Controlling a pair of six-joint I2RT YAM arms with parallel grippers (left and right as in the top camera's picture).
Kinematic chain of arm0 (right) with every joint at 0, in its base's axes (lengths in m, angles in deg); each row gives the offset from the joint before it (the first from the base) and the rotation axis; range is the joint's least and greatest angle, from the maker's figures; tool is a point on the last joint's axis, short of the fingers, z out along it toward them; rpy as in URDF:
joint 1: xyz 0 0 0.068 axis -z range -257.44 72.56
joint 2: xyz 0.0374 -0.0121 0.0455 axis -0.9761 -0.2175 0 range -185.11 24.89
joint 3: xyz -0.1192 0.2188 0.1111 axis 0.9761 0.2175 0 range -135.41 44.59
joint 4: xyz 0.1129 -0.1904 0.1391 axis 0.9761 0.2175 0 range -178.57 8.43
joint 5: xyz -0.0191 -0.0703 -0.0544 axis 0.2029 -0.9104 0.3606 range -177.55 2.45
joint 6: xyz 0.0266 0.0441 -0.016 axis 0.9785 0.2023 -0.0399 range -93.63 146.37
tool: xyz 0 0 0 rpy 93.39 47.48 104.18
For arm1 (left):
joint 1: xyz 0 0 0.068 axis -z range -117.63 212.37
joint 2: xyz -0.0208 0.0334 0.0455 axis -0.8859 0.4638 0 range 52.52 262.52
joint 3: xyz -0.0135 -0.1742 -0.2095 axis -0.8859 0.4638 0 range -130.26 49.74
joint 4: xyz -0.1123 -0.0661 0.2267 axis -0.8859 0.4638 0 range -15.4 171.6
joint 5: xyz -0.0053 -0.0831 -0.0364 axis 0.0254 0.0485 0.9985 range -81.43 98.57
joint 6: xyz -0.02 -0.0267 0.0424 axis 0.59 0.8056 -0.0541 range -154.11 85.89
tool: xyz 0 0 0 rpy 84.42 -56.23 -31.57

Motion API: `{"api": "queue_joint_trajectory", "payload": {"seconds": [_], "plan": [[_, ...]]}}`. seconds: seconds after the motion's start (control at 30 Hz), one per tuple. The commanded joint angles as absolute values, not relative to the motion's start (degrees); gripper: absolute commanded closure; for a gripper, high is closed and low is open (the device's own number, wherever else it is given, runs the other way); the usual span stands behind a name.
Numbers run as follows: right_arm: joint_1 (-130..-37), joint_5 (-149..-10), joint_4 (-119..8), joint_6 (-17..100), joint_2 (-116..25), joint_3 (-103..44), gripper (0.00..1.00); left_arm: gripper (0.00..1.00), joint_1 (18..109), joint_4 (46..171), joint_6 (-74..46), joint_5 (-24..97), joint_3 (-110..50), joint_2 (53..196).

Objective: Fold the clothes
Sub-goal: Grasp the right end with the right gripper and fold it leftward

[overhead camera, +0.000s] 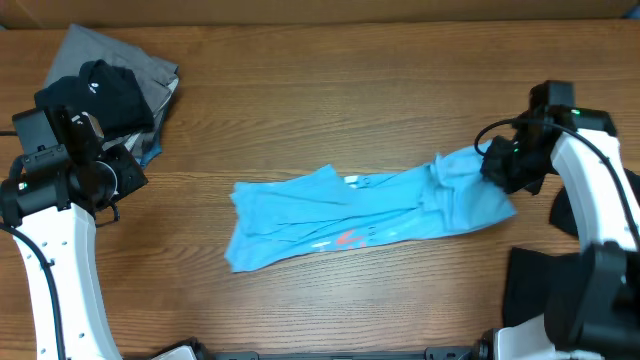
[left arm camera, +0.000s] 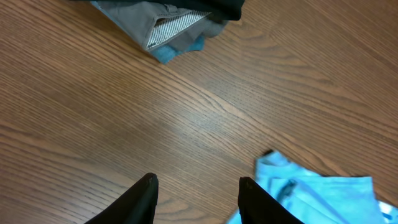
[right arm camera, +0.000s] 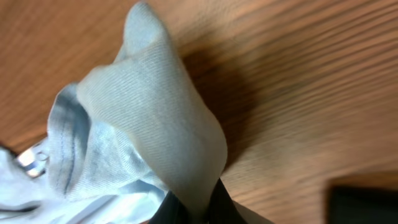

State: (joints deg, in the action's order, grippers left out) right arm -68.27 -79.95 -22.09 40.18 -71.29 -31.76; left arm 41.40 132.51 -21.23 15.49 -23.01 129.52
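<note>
At the far left of the wooden table [overhead camera: 330,110] lies 1 heap of clothes [overhead camera: 115,80]: 1 grey garment [overhead camera: 100,48] underneath and 1 black garment [overhead camera: 105,95] on top. The left wrist view adds what the overhead view barely shows: a striped inner fold in the grey cloth and a bright blue scrap [left arm camera: 180,51] poking out below it.

Just beside that heap, the left gripper [left arm camera: 196,200] hovers over bare wood, its 2 fingers spread apart with nothing between them.

In the middle, 1 light blue T-shirt [overhead camera: 360,215] lies as a long rumpled band running left to right. Its left end is flat on the table, and the overhead view shows pale and reddish print near its lower edge.

At the right end, the right gripper [overhead camera: 500,163] is clenched on the shirt's edge. The right wrist view shows the ribbed pale blue cloth bunched into a peak that rises from between the fingers, casting a shadow on the wood.

Further right sit dark shapes; I cannot tell whether they are cloth.
</note>
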Motion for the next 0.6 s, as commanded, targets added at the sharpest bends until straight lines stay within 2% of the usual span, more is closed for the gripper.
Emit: {"api": "queue_joint_trajectory", "payload": {"seconds": [0.0,0.3,0.47,0.53,0.57], "plan": [[-71.94,-83.76,-20.06,41.88,-68.28,-33.10,0.96,0.55,41.88,132.33,-22.49,16.12,-23.62,128.66],[-89.10,-89.48,-24.45,50.43,-68.58,-27.24,0.96,0.55,41.88,132.42,-22.30,16.43,-23.62,128.66],[-98.54,-89.20,-32.62,53.97,-68.71,-22.85,0.95,0.55,41.88,132.22,-22.32,17.19,-23.62,128.69],[-100.81,-89.20,-35.44,55.78,-68.73,-21.97,0.89,0.54,41.88,132.22,-22.30,17.24,-23.62,128.69],[-101.93,-89.18,-36.71,56.66,-68.78,-21.51,0.76,0.55,41.88,132.25,-22.32,17.26,-23.62,128.69]]}}
